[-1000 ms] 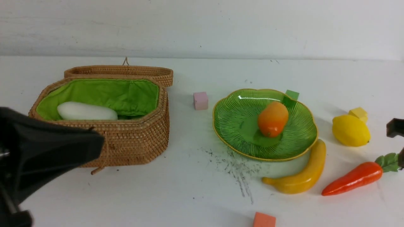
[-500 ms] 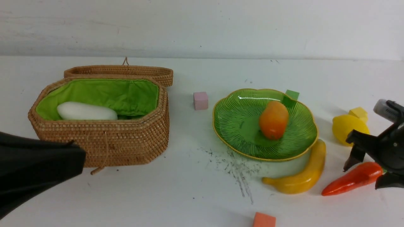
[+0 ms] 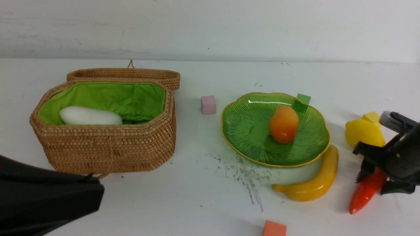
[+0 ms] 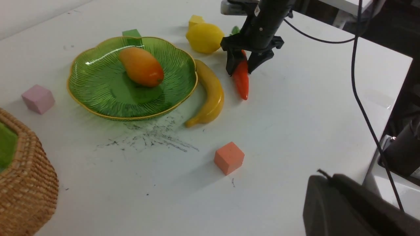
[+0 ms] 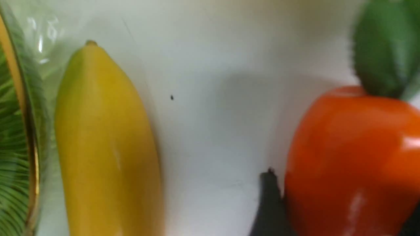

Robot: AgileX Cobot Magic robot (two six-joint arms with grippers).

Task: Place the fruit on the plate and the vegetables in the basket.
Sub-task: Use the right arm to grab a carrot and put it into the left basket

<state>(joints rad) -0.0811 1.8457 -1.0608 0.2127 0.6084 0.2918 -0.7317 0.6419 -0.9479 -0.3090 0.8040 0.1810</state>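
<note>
White tabletop (image 3: pixel 197 196) noted as work surface. Carrot (image 3: pixel 364 193) lies with its thick end between the closing fingers of the right gripper (image 4: pixel 241 70), flat on the table, near the banana (image 3: pixel 311 183). Mango (image 3: pixel 283 124) is seated on the plate (image 3: pixel 242 131); lemon (image 3: pixel 362 132) lies beside it. Radish (image 3: pixel 90 115) is seen inside the basket (image 3: pixel 111 154). Left gripper (image 4: pixel 341 203) is clenched.

The right hand (image 3: pixel 374 183) is closing on the carrot (image 3: pixel 362 197) on the tabletop (image 3: pixel 183 200), beside the banana (image 3: pixel 315 185); the mango (image 3: pixel 283 124) sits on the plate (image 3: pixel 241 131), the radish (image 3: pixel 88 116) in the basket (image 3: pixel 111 154).
</note>
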